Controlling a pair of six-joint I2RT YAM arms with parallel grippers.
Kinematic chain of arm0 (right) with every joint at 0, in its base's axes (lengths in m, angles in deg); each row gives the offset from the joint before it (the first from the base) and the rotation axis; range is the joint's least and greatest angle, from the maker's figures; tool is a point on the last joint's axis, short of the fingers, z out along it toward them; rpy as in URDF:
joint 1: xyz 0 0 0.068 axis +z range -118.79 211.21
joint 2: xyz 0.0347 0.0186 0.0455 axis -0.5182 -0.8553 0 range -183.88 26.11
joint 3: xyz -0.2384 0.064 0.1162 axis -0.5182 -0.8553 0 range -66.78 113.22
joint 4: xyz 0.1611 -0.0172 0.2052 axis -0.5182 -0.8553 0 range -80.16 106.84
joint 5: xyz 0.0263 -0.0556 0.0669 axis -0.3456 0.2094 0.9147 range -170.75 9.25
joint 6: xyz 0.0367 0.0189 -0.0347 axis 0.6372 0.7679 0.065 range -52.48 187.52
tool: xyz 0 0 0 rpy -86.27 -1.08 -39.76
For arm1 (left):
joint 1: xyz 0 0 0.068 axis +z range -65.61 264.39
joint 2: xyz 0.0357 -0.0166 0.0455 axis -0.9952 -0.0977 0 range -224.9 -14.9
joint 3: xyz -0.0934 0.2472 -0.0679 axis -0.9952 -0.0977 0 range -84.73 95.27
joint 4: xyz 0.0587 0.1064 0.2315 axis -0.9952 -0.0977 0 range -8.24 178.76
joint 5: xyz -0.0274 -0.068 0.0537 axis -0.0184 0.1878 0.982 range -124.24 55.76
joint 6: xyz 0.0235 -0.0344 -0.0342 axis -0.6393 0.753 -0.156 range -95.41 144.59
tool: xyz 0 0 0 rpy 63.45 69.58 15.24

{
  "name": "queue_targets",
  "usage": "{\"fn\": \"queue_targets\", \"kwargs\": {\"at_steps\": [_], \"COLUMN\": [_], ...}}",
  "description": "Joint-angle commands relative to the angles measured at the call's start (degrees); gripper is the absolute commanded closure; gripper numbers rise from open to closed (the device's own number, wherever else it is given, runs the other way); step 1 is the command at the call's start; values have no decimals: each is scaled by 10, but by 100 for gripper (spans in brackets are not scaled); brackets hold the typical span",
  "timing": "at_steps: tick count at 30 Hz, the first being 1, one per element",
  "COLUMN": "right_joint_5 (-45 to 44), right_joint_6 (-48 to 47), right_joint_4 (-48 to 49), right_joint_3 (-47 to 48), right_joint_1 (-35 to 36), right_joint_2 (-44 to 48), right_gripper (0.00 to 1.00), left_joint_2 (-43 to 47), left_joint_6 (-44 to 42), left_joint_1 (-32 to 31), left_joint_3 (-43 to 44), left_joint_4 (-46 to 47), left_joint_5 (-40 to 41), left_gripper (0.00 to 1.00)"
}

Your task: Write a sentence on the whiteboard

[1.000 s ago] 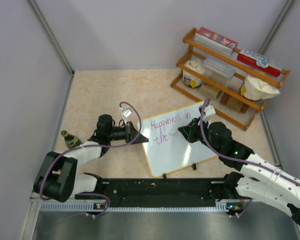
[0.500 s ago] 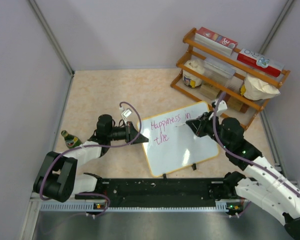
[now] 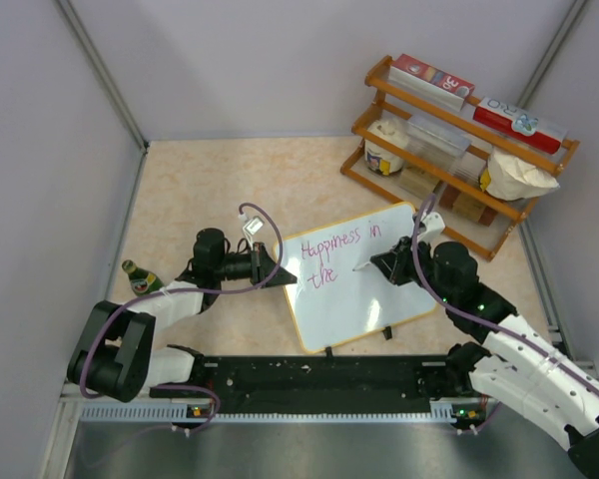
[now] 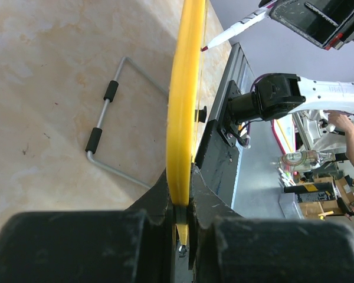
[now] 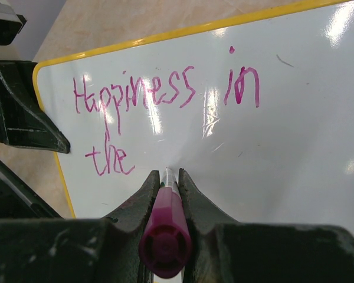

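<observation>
The whiteboard point(image 3: 374, 299), white with a yellow frame, lies tilted on the table and reads "Happiness in the" in magenta. My left gripper point(image 3: 283, 276) is shut on its left edge. In the left wrist view the yellow frame point(image 4: 183, 106) runs edge-on between the left gripper's point(image 4: 186, 206) jaws. My right gripper point(image 3: 381, 265) is shut on a magenta marker point(image 5: 165, 230). The marker's tip points at the board point(image 5: 283, 147) just right of the word "the", just past my right gripper's jaws. I cannot tell whether the tip touches. The marker also shows in the left wrist view point(image 4: 233, 32).
A wooden rack point(image 3: 459, 130) with boxes and bags stands at the back right, close to the board's far corner. A green bottle point(image 3: 140, 276) lies by the left wall. A bent wire stand point(image 4: 106, 118) lies under the board. The black base rail point(image 3: 319, 374) runs along the near edge.
My right gripper with the marker swung up and right, away from "the", then came back down-left over the board. The writing is unchanged. The left arm has not moved.
</observation>
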Motion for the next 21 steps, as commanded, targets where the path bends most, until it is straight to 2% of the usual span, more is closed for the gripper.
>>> {"fn": "queue_targets", "kwargs": {"at_steps": [1,9,21], "right_joint_5": [-21,-41,-84], "right_joint_6": [-2,3,3], "right_joint_4": [20,26,25], "right_joint_3": [0,10,0], "right_joint_1": [-3,-3,-3], "right_joint_2": [13,36,21], "right_gripper": [100,100,100], "left_joint_2": [-12,-13,-11], "left_joint_6": [-52,-55,-54], "left_joint_1": [-8,-8,-8], "left_joint_3": [-7,-4,-7], "left_joint_4": [-48,-52,-50], "left_joint_5": [23,24,24], "left_gripper": [100,100,100]}}
